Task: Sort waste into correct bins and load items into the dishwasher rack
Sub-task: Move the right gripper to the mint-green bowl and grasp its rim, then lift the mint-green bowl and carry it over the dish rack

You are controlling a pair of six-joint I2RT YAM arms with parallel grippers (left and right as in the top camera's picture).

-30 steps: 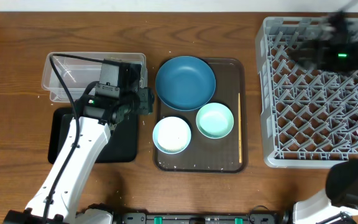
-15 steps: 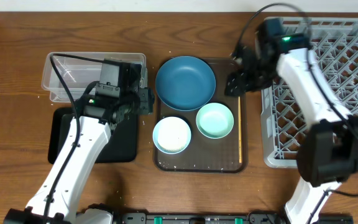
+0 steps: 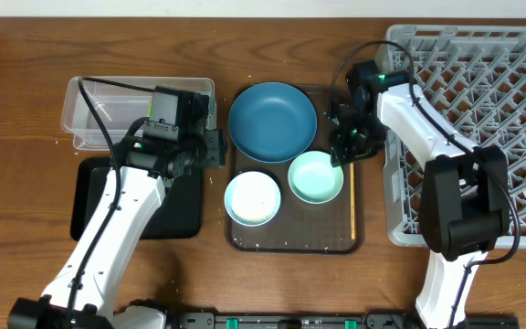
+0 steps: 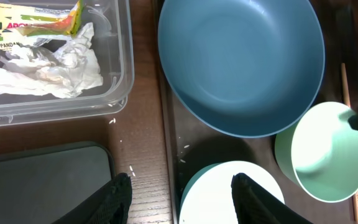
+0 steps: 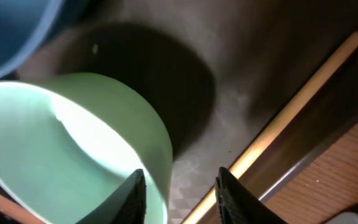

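Your right gripper (image 5: 180, 174) is spread, with the mint green bowl (image 5: 61, 137) rim between its fingers. The chopstick (image 5: 291, 118) lies just beside on the brown tray (image 5: 241, 68), apart from the bowl. The dark blue bowl (image 3: 272, 119) crowds in close behind. Your left gripper (image 4: 181, 180), also spread, hovers over the tray's edge by the white bowl (image 4: 222, 196), with rice grains (image 4: 114, 121) loose nearby. Beyond, the clear tub (image 4: 127, 62) holds the yellow wrapper (image 4: 30, 15) and paper scraps (image 4: 48, 71), and the black tray (image 4: 42, 180) lies beside it. The rack (image 3: 482, 110) stands far right.

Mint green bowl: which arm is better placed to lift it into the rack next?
Probably the right: the right gripper, open, straddles the rim of the mint green bowl, and the dishwasher rack lies on that side. The left gripper hovers farther off, beside the clear tub.
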